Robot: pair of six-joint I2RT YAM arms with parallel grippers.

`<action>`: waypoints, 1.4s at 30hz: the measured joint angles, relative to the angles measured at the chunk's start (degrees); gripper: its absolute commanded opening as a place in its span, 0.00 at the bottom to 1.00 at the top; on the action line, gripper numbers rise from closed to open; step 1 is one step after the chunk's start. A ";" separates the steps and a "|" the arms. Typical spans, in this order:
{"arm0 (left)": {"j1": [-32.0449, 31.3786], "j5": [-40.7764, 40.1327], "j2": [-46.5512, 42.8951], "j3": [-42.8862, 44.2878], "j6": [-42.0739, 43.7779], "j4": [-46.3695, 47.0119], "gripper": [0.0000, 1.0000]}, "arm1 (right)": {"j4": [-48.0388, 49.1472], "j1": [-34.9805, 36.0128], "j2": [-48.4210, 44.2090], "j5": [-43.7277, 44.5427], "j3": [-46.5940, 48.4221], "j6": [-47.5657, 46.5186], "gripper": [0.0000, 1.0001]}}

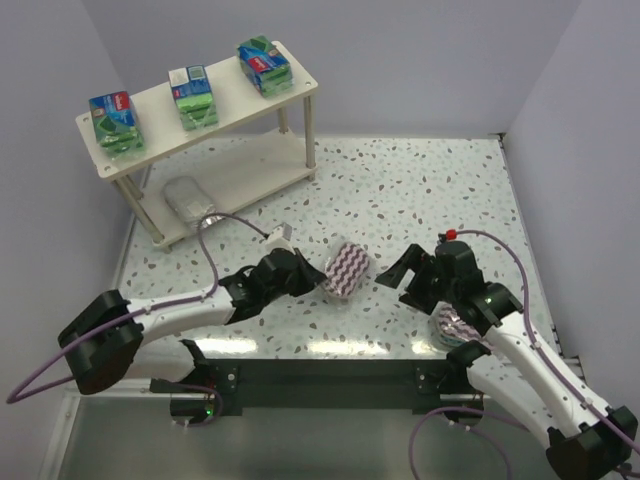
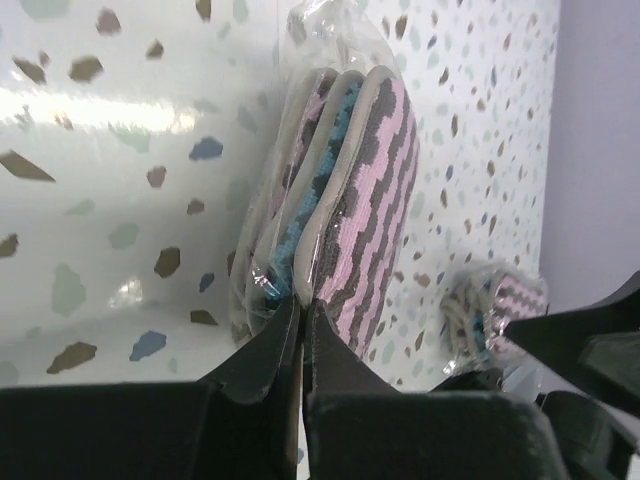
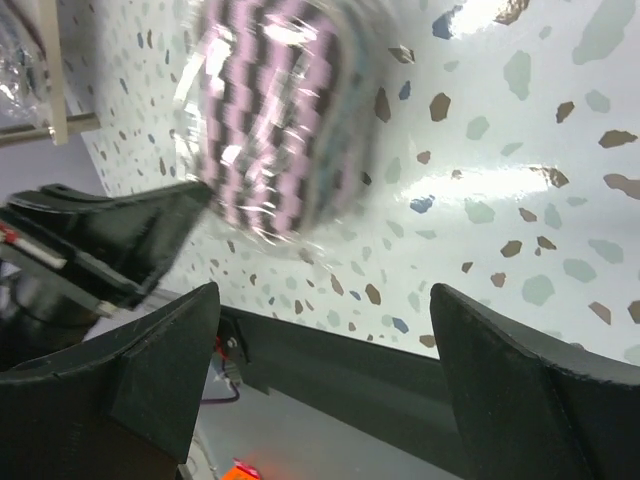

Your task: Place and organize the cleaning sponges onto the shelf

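Observation:
In the middle of the table my left gripper (image 1: 312,276) is shut on the near edge of the clear wrap of a purple-and-white striped oval sponge (image 1: 347,268). The left wrist view shows its jaws (image 2: 300,306) pinching the wrap under that sponge (image 2: 352,190), which stands on edge. My right gripper (image 1: 392,270) is open just to the sponge's right, with nothing between its fingers (image 3: 322,293). A second striped sponge (image 1: 455,325) lies under the right arm. Three green-and-blue packs (image 1: 115,120) (image 1: 193,96) (image 1: 264,64) sit on the shelf's (image 1: 150,100) top board. A silvery pack (image 1: 188,199) lies on the lower board.
The shelf stands at the far left on thin legs (image 1: 140,205). Grey walls close off the table at the back and the right (image 1: 560,200). The table's dark front rail (image 3: 380,360) runs close below the right gripper.

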 measured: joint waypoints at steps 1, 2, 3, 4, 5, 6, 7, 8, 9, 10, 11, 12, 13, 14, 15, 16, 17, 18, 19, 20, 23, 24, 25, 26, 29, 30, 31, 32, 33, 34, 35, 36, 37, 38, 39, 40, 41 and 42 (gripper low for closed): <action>0.76 -0.57 -1.29 0.00 -0.02 -0.48 0.00 | -0.57 0.00 -0.11 0.02 0.13 -0.22 0.90; 1.73 -1.09 -2.84 0.00 -0.04 -0.79 0.00 | -1.09 0.00 -0.24 0.04 0.22 -0.46 0.90; 2.56 -1.84 -4.42 0.00 -0.13 -1.07 0.00 | -1.46 0.00 -0.35 0.09 0.22 -0.72 0.90; 3.45 -2.64 -5.90 0.00 -0.22 -1.22 0.00 | -1.88 0.00 -0.46 0.11 0.24 -0.87 0.90; 4.28 -3.48 -7.21 0.00 -0.24 -1.51 0.00 | -2.36 0.00 -0.50 0.11 0.28 -1.07 0.90; 5.18 -4.61 -8.59 0.00 -0.31 -1.77 0.00 | -2.75 0.00 -0.52 0.11 0.31 -1.27 0.90; 6.23 -5.90 -9.66 0.02 -0.39 -1.81 0.00 | -3.02 0.00 -0.59 0.13 0.33 -1.40 0.90; 7.50 -6.80 -10.45 0.07 -0.72 -1.84 0.00 | -3.32 0.00 -0.68 0.13 0.33 -1.51 0.90; 9.03 -7.45 -10.97 0.09 -1.42 -1.64 0.00 | -3.58 0.00 -0.79 0.11 0.33 -1.66 0.90; 10.99 -7.80 -11.21 0.09 -1.90 -1.31 0.00 | -3.72 0.00 -0.85 0.09 0.33 -1.84 0.90; 12.70 -7.89 -11.26 0.07 -2.25 -0.96 0.00 | -3.85 0.00 -0.87 0.09 0.33 -2.05 0.90; 14.95 -8.02 -11.26 0.00 -2.78 -0.28 0.00 | -3.98 0.00 -0.87 0.09 0.35 -2.29 0.90; 17.59 -7.89 -11.26 -0.13 -3.19 0.61 0.00 | -4.13 0.00 -0.87 0.09 0.39 -2.54 0.90; 19.78 -7.93 -11.23 -0.15 -3.43 1.29 0.00 | -4.28 0.00 -0.90 0.09 0.50 -2.80 0.90; 21.88 -8.11 -11.19 -0.15 -3.45 2.08 0.00 | -4.50 0.00 -1.01 0.09 0.66 -3.02 0.90; 23.61 -8.31 -11.15 -0.13 -3.45 2.82 0.00 | -4.79 0.00 -1.18 0.09 0.79 -3.34 0.90; 25.22 -8.20 -11.02 -0.04 -3.43 3.39 0.00 | -4.96 0.00 -1.40 0.09 0.96 -3.56 0.90; 26.43 -8.04 -10.82 0.04 -3.28 4.02 0.00 | -5.05 0.00 -1.57 0.09 1.05 -3.82 0.90; 28.13 -7.80 -10.38 0.28 -3.10 4.87 0.00 | -5.20 0.00 -1.77 0.09 1.16 -4.09 0.90; 29.35 -7.56 -10.03 0.59 -2.91 5.38 0.00 | -5.22 0.00 -1.86 0.09 1.18 -4.33 0.90; 34.12 -6.19 -8.09 1.90 -2.60 7.76 0.00 | -5.27 0.00 -1.84 -0.02 1.18 -4.83 0.90; 35.67 -5.66 -7.19 2.34 -2.62 8.72 0.00 | -5.29 0.00 -1.81 -0.09 1.18 -4.94 0.90; 37.16 -5.03 -6.25 2.67 -2.62 9.64 0.00 | -5.25 0.00 -1.79 -0.17 1.18 -5.05 0.90; 38.51 -4.31 -4.76 2.95 -2.64 11.10 0.00 | -5.22 0.00 -1.73 -0.22 1.18 -5.20 0.90; 41.22 -3.15 -1.62 3.21 -2.71 13.03 0.00 | -5.20 0.00 -1.01 -0.26 1.18 -5.60 0.90; 41.81 -2.82 -0.39 3.32 -2.73 13.44 0.00 | -5.20 0.00 -0.79 -0.26 1.18 -5.73 0.90; 42.29 -2.40 0.76 3.50 -2.73 13.57 0.00 | -5.18 0.00 -0.48 -0.26 1.18 -5.92 0.90; 42.66 -2.14 1.84 3.85 -2.73 13.53 0.00 | -5.18 0.00 -0.24 -0.26 1.18 -6.08 0.90; 42.93 -1.90 2.89 4.24 -2.73 13.55 0.00 | -5.20 0.00 -0.15 -0.26 1.18 -6.27 0.90; 43.19 -1.77 3.80 4.66 -2.73 13.62 0.00 | -5.18 0.00 -0.13 -0.26 1.18 -6.40 0.90; 43.52 -1.57 4.55 5.05 -2.73 13.70 0.00 | -5.16 0.00 -0.15 -0.26 1.18 -6.56 0.90; 43.93 -1.40 5.18 5.44 -2.75 13.79 0.00 | -5.16 0.00 -0.15 -0.26 1.18 -6.73 0.90; 44.48 -1.25 5.73 5.86 -2.75 13.86 0.00 | -5.16 0.00 -0.15 -0.26 1.18 -6.86 0.90; 44.92 -1.18 6.14 6.25 -2.75 13.97 0.00 | -5.16 0.00 -0.15 -0.28 1.18 -6.99 0.90; 45.51 -1.09 6.69 6.80 -2.78 13.99 0.00 | -5.16 0.00 -0.15 -0.28 1.18 -7.15 0.90; 46.14 -0.98 7.21 7.39 -2.84 14.03 0.00 | -5.16 0.00 -0.15 -0.31 1.18 -7.26 0.90; 46.71 -0.85 7.65 7.82 -2.99 14.08 0.00 | -5.11 0.00 -0.13 -0.33 1.18 -7.34 0.90; 47.21 -0.79 8.07 8.15 -3.23 14.32 0.00 | -5.05 0.00 -0.07 -0.37 1.18 -7.39 0.90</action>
